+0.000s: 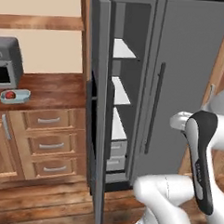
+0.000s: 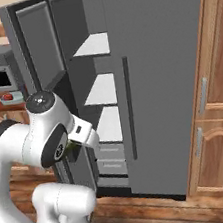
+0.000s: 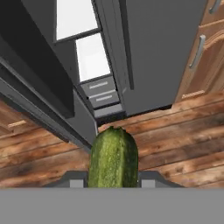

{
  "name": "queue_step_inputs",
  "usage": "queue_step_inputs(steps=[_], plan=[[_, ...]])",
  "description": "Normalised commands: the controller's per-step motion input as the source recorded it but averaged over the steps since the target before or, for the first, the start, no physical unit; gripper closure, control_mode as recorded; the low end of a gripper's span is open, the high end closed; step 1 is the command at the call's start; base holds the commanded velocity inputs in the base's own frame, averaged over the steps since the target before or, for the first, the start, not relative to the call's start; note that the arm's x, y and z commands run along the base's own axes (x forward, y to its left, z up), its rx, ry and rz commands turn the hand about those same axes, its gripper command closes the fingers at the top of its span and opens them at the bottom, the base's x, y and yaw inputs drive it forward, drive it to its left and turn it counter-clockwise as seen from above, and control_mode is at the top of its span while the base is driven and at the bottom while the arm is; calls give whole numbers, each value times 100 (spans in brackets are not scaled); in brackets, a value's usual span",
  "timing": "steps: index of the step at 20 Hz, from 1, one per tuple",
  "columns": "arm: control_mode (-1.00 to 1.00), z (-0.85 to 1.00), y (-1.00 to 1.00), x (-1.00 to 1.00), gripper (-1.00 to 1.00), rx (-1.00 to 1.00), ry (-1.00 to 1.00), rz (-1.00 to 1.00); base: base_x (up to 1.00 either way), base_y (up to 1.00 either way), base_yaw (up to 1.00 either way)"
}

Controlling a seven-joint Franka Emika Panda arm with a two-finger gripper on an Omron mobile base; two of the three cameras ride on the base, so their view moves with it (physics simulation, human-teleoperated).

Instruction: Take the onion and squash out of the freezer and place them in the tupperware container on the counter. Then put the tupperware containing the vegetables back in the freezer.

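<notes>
Now the gripper (image 3: 113, 181) is clenched on the squash (image 3: 113, 159), out in front of the open freezer (image 1: 121, 105). Far left, the onion (image 1: 10, 95) sits in the tupperware container (image 1: 22, 98) on the counter (image 1: 54, 90).

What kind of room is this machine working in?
A home kitchen, by the look of it: a tall grey fridge with one door open, a wooden counter over drawers, and a small oven.

The counter (image 1: 54, 90) carries the tupperware container (image 1: 15, 96) beside a grey toaster oven (image 1: 7, 62).
</notes>
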Motion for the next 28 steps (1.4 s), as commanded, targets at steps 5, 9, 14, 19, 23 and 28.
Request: queue_step_inputs(steps=[5,9,14,19,23,28], plan=[[100,0,0,0,100,0,0,0,-74,100,-1],[100,0,0,0,100,0,0,0,-23,100,-2],[100,0,0,0,100,0,0,0,5,100,0],[100,0,0,0,100,0,0,0,63,99,0],[100,0,0,0,100,0,0,0,96,75,0],[100,0,0,0,100,0,0,0,100,35,0]])
